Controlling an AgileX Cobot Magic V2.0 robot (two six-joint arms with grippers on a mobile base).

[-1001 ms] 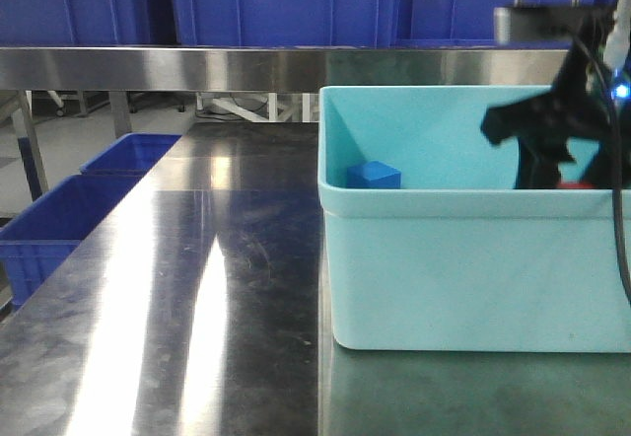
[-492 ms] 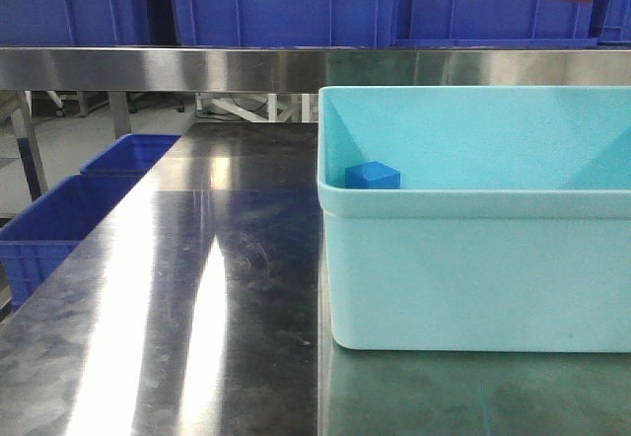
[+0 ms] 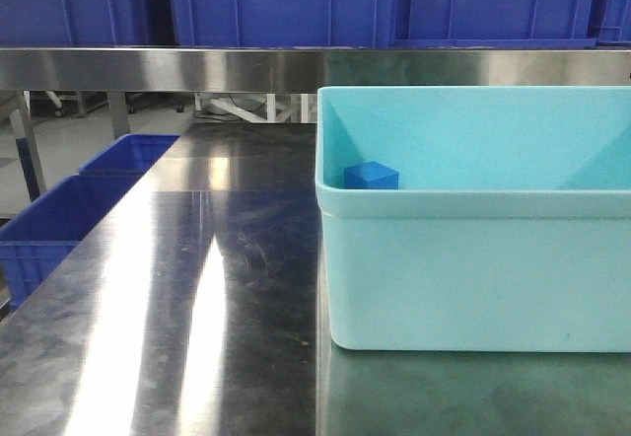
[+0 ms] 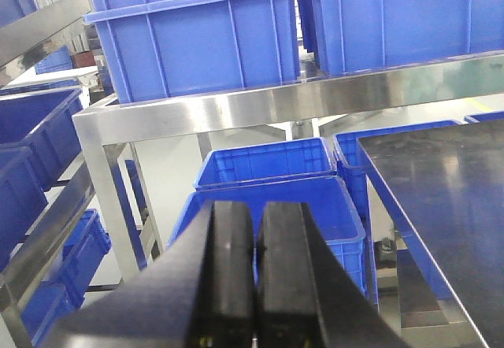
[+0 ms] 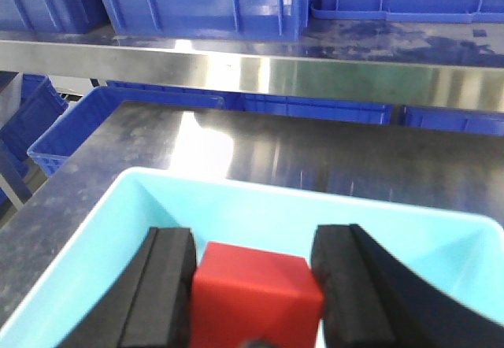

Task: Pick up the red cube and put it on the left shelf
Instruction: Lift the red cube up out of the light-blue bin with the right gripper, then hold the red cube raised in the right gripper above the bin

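Steel table (image 5: 260, 151), crate-lined storeroom: the right hand (image 5: 253, 265) grips the red cube (image 5: 260, 297) above a turquoise bin (image 5: 102, 230); the left shelf (image 5: 315, 76) lies ahead, beyond the table. The closed left hand (image 4: 257, 238) holds nothing.

Nothing readable is showing anywhere. Red cube (image 5: 256, 293), left shelf (image 3: 197, 66) rail, blue crates (image 3: 286, 2) at 12 o'clock and teal bin (image 3: 473, 268) are all presenting plain faces.
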